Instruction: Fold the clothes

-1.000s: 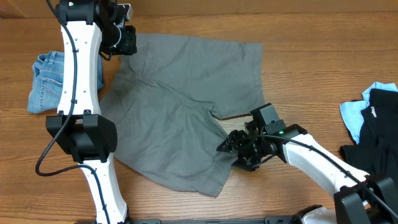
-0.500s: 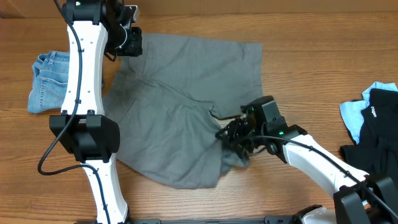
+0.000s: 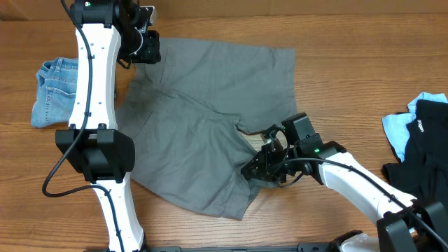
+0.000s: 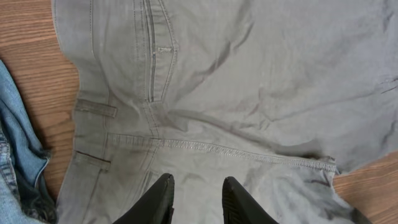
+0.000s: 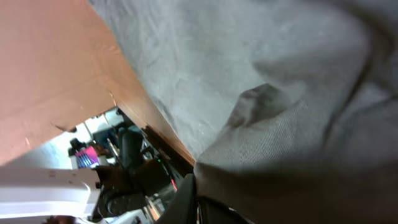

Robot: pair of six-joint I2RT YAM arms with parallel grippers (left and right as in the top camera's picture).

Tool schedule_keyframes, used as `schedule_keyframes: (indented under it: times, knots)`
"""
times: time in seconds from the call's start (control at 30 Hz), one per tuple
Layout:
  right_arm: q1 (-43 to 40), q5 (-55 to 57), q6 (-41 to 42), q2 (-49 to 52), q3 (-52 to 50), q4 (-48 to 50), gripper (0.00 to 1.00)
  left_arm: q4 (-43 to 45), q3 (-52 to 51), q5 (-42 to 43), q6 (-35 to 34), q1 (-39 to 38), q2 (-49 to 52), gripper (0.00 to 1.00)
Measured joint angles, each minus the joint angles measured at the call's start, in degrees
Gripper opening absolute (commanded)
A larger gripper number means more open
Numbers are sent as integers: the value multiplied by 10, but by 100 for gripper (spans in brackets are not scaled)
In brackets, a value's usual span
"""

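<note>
the grey shorts (image 3: 203, 105) lie spread across the middle of the bench (image 3: 350, 77), waistband toward the far left corner. the left end effector (image 4: 198, 182) hovers over the waistband, parted and empty. the right end effector (image 3: 256, 169) is clamped on the near leg's hem.

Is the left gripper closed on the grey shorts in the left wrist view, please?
No, the left gripper has its fingers apart over the grey shorts, with bare fabric showing in the gap.
</note>
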Motion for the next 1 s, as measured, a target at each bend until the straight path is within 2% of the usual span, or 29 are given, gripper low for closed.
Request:
schedule_keyframes:
  times: [0.07,0.2,0.27,0.3,0.33,0.43,0.7,0.87,1.0]
  knots:
    - [16,-1,-1,0,0,24,4,1,0,0,0,0,0,31]
    - [87,-9,13,0,-2,168,7,1,0,0,0,0,0,30]
    - [124,-13,16,-1,-2,208,7,0,0,0,0,0,0,31]
    - [138,-13,17,-1,-2,211,19,0,0,0,0,0,0,31]
    - [160,-13,19,-1,-2,207,27,-2,0,0,0,0,0,31]
    - [173,-11,24,-1,-2,181,36,-4,0,0,0,0,0,31]
    - [144,-7,35,-40,-2,123,40,-4,0,0,0,0,0,32]
    - [86,-7,43,-101,1,27,41,-4,0,0,0,0,0,33]
    - [19,-7,77,-128,5,-85,48,-4,0,0,0,0,0,33]
